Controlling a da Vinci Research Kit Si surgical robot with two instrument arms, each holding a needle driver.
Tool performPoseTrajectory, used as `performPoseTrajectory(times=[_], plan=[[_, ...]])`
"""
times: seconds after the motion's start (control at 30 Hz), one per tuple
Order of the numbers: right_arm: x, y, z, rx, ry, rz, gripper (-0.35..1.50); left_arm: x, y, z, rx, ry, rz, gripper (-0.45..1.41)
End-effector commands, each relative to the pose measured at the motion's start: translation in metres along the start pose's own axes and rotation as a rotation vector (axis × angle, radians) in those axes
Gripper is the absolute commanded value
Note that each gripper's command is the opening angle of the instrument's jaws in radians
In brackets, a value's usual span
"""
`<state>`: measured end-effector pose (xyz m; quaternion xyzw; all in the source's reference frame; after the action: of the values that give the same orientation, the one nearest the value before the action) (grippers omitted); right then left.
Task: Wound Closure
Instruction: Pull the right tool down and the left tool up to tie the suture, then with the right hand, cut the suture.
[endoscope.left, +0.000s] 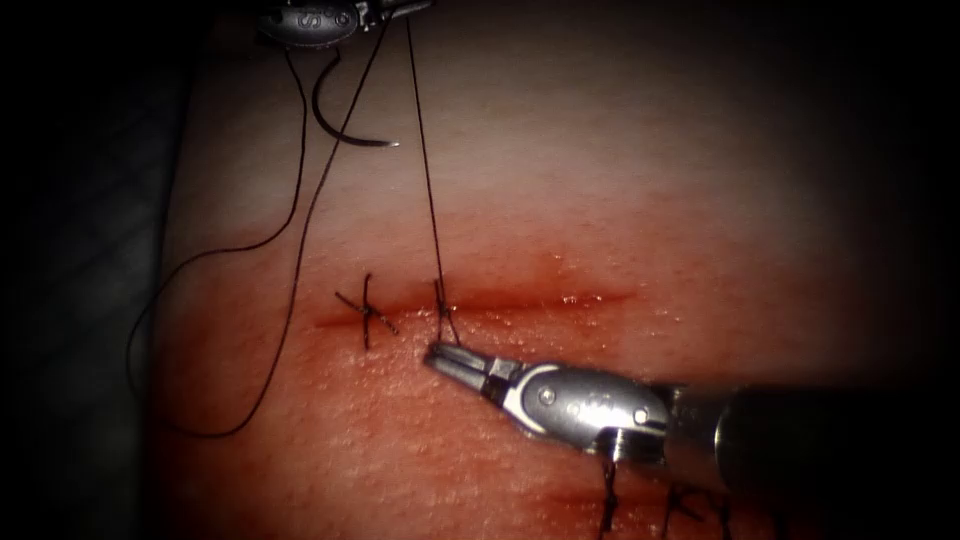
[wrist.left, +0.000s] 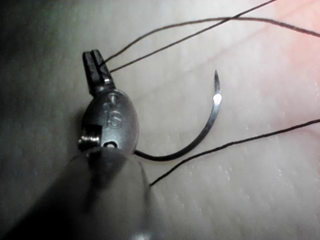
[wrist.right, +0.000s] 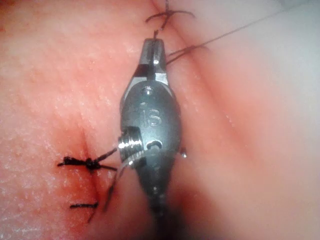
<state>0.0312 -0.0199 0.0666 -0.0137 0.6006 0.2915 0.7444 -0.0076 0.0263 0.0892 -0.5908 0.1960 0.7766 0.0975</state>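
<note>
Already one knotted stitch sits at the cut's left end, and a second is being tied beside it; the stretch rightward gapes unclosed. Left claw, far off, is clamped on thread; right claw, near the cut, pinches the short tail. The needle lies loose on far tissue, with open room rightward.
</note>
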Motion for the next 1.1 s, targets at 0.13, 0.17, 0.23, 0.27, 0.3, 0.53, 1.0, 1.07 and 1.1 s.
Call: performPoseTrajectory(times=[0.13, 0.17, 0.23, 0.27, 0.3, 0.53, 1.0, 1.07, 1.1], plan=[[-0.0004, -0.0024, 0.0006, 0.075, 0.014, -0.006, -0.35, -0.0013, -0.0008, -0.0002, 0.008, -0.014, 0.009, -0.45], [-0.0003, -0.0026, 0.0009, 0.084, 0.019, -0.005, -0.35, -0.0013, -0.0008, -0.0003, 0.010, -0.014, 0.009, -0.45], [-0.0001, -0.0031, 0.0019, 0.108, 0.022, -0.004, -0.35, -0.0014, -0.0010, -0.0008, 0.017, -0.019, 0.008, -0.45], [-0.0001, -0.0034, 0.0024, 0.113, 0.013, -0.004, -0.35, -0.0014, -0.0011, -0.0008, 0.018, -0.023, 0.009, -0.45], [-0.0001, -0.0035, 0.0026, 0.114, 0.009, -0.005, -0.35, -0.0014, -0.0011, -0.0008, 0.019, -0.025, 0.009, -0.45], [-0.0013, -0.0030, 0.0034, 0.051, -0.007, 0.171, -0.35, -0.0010, -0.0006, -0.0010, 0.015, -0.003, 0.011, -0.45], [0.0032, 0.0017, 0.0008, 0.079, -0.095, 0.024, 1.48, 0.0150, 0.0054, -0.0114, -0.113, 0.177, -0.168, -0.45], [0.0038, 0.0025, 0.0005, 0.124, -0.079, 0.035, 1.48, 0.0174, 0.0060, -0.0121, -0.114, 0.182, -0.149, -0.45], [0.0042, 0.0032, 0.0002, 0.134, -0.071, 0.042, 1.48, 0.0192, 0.0067, -0.0127, -0.114, 0.189, -0.145, -0.45]])
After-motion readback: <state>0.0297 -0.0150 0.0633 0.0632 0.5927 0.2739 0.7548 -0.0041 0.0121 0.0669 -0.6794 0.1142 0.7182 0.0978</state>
